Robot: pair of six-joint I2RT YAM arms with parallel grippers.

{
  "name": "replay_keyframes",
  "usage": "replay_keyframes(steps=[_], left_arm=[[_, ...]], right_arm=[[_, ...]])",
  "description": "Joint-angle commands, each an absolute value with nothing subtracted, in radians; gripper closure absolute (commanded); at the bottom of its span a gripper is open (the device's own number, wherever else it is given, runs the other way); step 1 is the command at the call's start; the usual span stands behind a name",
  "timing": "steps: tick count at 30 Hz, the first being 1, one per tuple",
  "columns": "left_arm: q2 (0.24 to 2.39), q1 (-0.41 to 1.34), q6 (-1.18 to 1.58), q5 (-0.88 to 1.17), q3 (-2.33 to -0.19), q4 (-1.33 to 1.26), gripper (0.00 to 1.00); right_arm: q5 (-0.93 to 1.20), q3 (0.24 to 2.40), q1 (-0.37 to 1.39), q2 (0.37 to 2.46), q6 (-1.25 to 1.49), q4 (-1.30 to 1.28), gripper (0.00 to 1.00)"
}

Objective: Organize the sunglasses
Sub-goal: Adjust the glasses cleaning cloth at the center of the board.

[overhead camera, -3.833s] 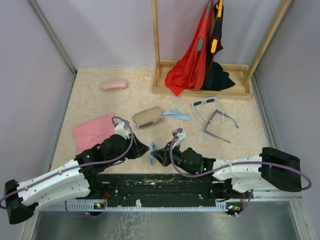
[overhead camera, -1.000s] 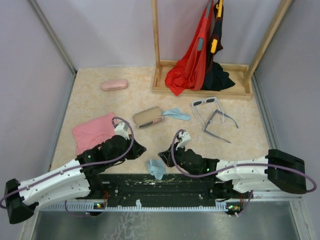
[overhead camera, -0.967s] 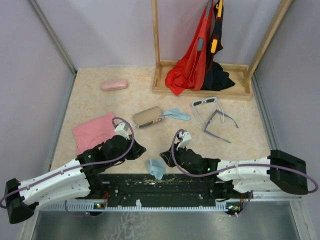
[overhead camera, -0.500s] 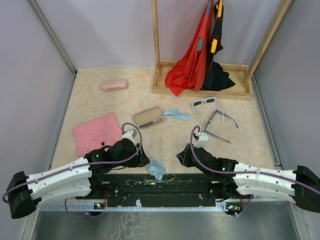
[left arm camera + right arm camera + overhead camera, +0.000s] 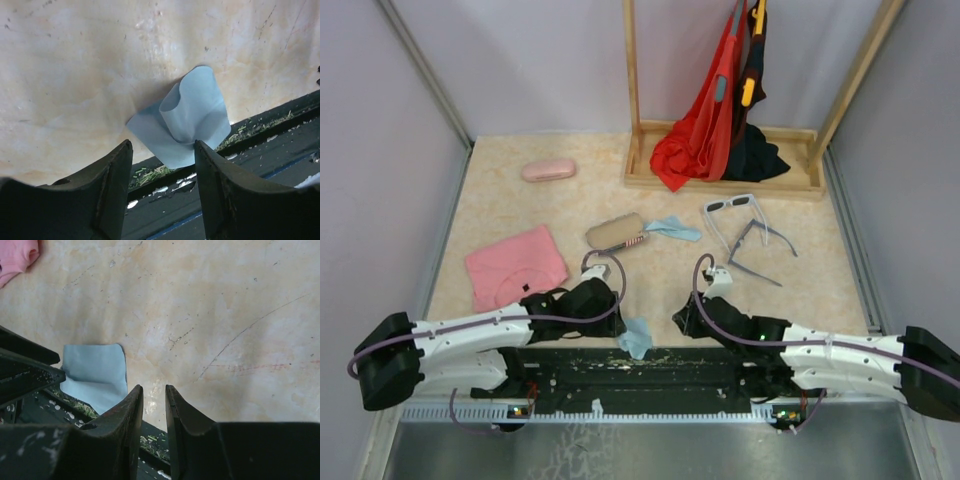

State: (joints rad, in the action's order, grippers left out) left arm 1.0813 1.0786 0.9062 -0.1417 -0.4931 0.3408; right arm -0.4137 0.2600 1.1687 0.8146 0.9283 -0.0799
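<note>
Both let go! Left gripper (image 5: 161, 150) now spread over the blue cloth (image 5: 635, 338) at the tabletop's (image 5: 510, 200) near edge; right gripper (image 5: 153, 388) slightly parted, empty. Sunglasses (image 5: 745, 228) unmoved by the right edge.

My left fingers (image 5: 107, 197) are matt black plastic, faintly scuffed. The blue cloth (image 5: 195, 115) beneath is thin, smooth fabric, matt. The table top (image 5: 75, 75) looks like pale mottled stone, dull and finely scratched. The rack (image 5: 631, 80) is bare, unpainted wood.

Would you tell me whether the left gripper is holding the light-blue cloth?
No, the left gripper stands open, and the light-blue cloth lies free beyond its fingertips.
</note>
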Motion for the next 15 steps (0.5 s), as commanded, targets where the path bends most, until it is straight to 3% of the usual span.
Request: replay_keyframes(steps=[1, 7, 15], left_arm=[[1.119, 1.085, 0.861, -0.236, -0.599, 0.366, 0.42], [1.157, 1.086, 0.807, -0.272, -0.663, 0.403, 0.42], [1.215, 1.086, 0.804, -0.261, -0.671, 0.408, 0.49]], right_arm=[[-0.395, 0.271, 1.165, 0.828, 0.928, 0.005, 0.74], [-0.387, 0.261, 1.165, 0.83, 0.927, 0.021, 0.74], [-0.389, 0.253, 1.164, 0.82, 0.929, 0.022, 0.74]])
